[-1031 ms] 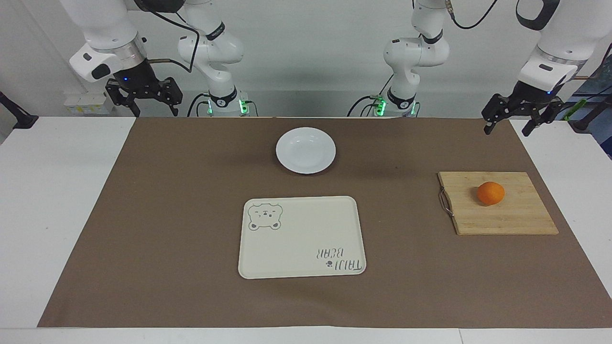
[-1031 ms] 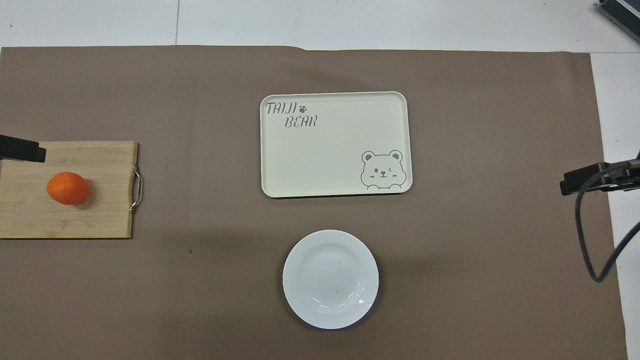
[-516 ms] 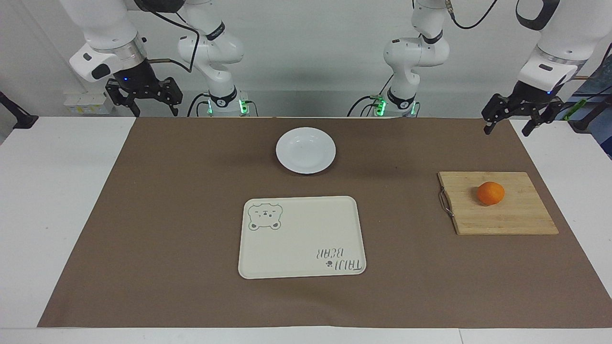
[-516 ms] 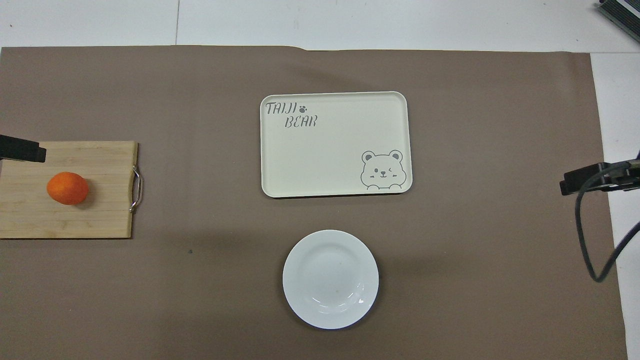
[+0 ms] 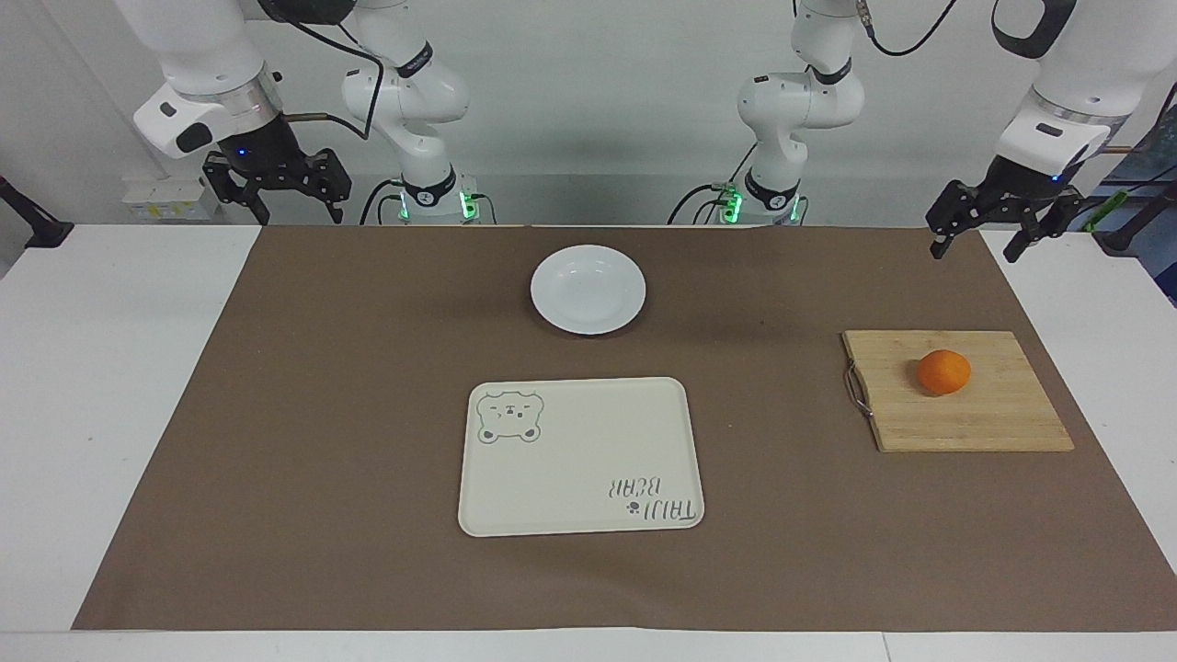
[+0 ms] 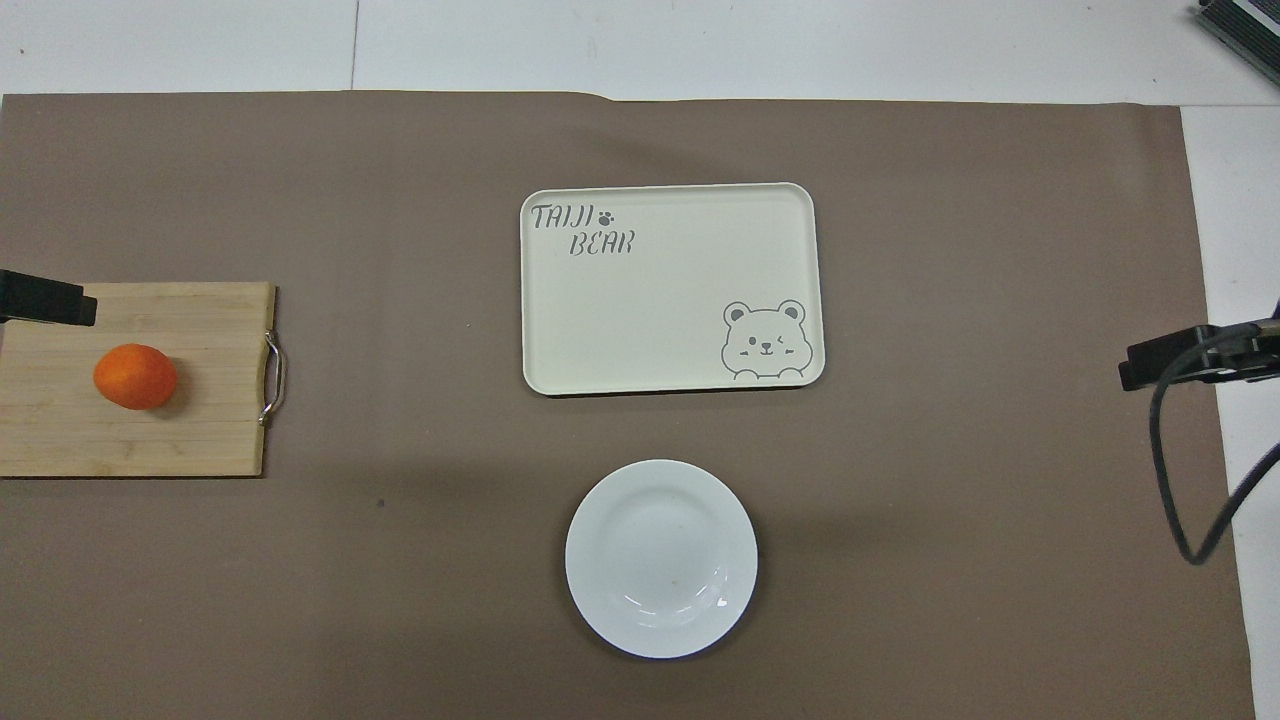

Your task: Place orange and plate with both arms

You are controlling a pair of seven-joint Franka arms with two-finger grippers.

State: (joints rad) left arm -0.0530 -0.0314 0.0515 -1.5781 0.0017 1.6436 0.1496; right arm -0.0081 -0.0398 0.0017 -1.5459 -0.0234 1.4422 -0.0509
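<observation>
On the cutting board (image 5: 956, 391), orange (image 5: 943, 371) untouched; plate (image 5: 588, 289) nearer the robots than the tray (image 5: 580, 456). Left gripper (image 5: 980, 232), right gripper (image 5: 274, 191) raised, spread, empty. Reaching not begun; next, probably, descent onto orange

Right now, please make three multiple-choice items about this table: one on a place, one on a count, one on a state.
1. Where does the orange lie?
A. on the wooden cutting board
B. on the plate
C. on the bear tray

2. How many things lie on the bear tray?
A. two
B. one
C. none

3. What is the state of the plate?
A. upside down
B. bare, flat on the brown mat
C. held by a gripper

Answers:
1 A, the orange rests on the board toward the left arm's end.
2 C, the tray shows only its drawing and lettering.
3 B, both the left gripper and the right gripper hang open in the air, holding nothing.
</observation>
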